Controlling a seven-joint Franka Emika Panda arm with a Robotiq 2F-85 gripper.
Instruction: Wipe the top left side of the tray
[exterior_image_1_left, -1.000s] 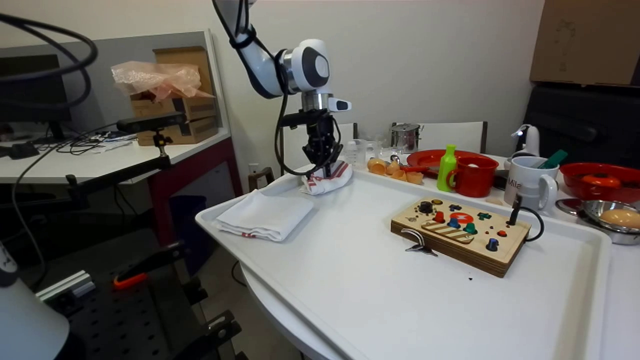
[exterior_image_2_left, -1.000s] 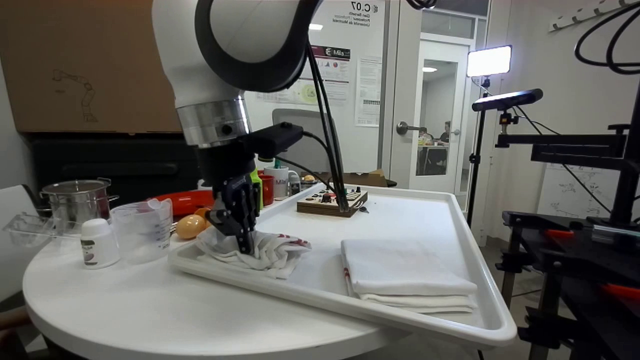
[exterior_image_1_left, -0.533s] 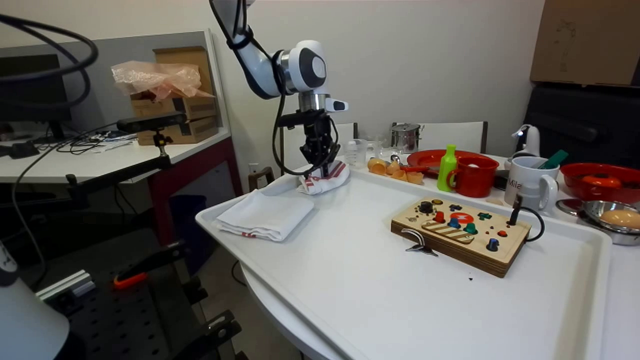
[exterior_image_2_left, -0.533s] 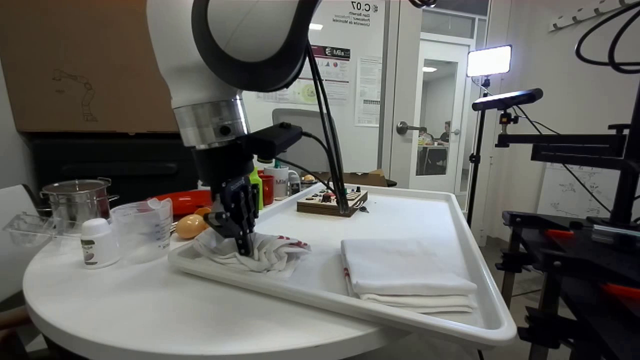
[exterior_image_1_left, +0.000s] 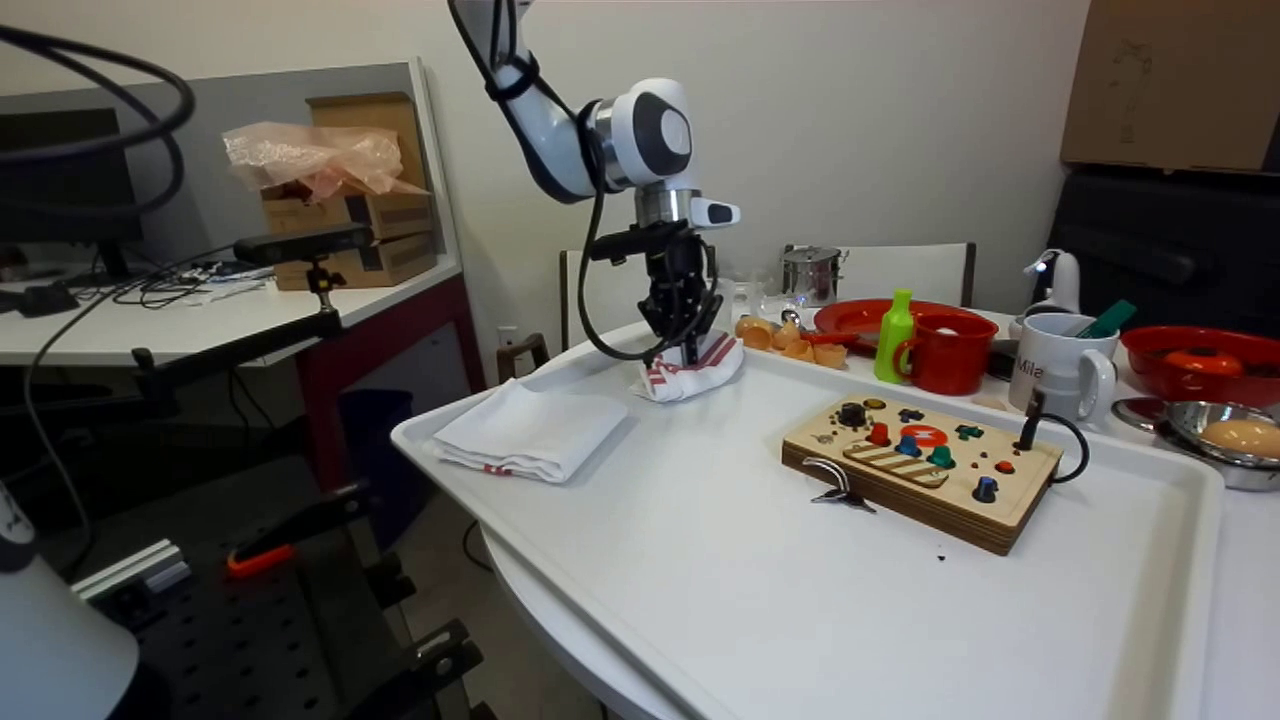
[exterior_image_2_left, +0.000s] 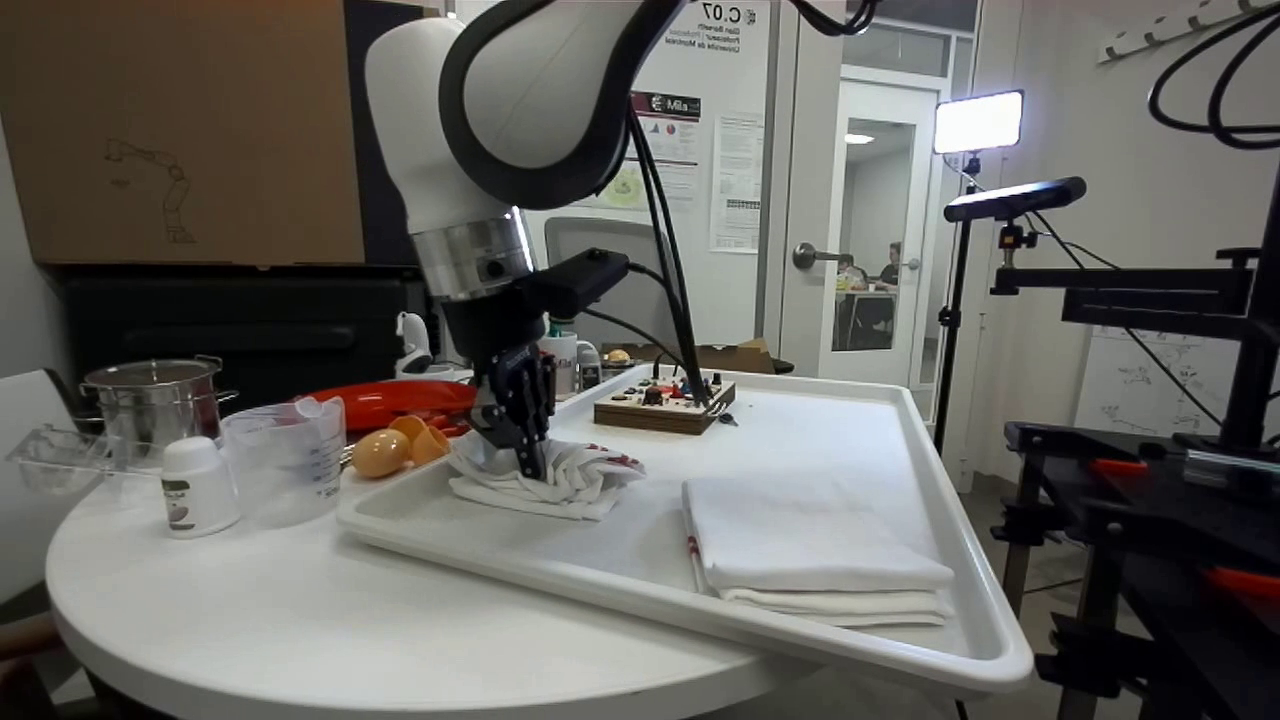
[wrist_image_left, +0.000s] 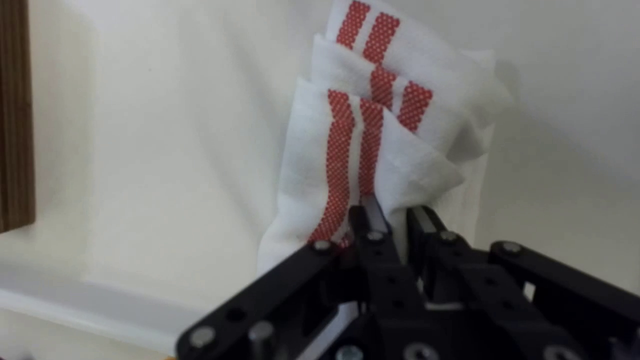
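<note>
The tray (exterior_image_1_left: 650, 560) is the large white surface with a low rim, and it shows in both exterior views (exterior_image_2_left: 820, 440). My gripper (wrist_image_left: 392, 212) is shut on a crumpled white cloth with red stripes (wrist_image_left: 305, 175), with a fold of it between the fingers. In both exterior views the gripper (exterior_image_1_left: 690, 355) (exterior_image_2_left: 530, 465) points down and presses the striped cloth (exterior_image_1_left: 705, 375) (exterior_image_2_left: 580, 475) onto the tray, near the corner by the eggshells. The cloth hides the tray surface under it. The fingertips are partly hidden in the cloth.
A folded white cloth (exterior_image_1_left: 535, 430) lies in the tray beside the gripper. A wooden board with coloured buttons (exterior_image_1_left: 920, 460) sits farther along the tray. Outside the rim stand eggshells (exterior_image_1_left: 790, 340), a green bottle (exterior_image_1_left: 894, 338), a red mug (exterior_image_1_left: 948, 352) and a measuring cup (exterior_image_2_left: 285, 460).
My gripper and the striped cloth first shifted slightly toward the tray's corner, then moved back along the tray toward the wooden board. The folded cloth has not moved.
</note>
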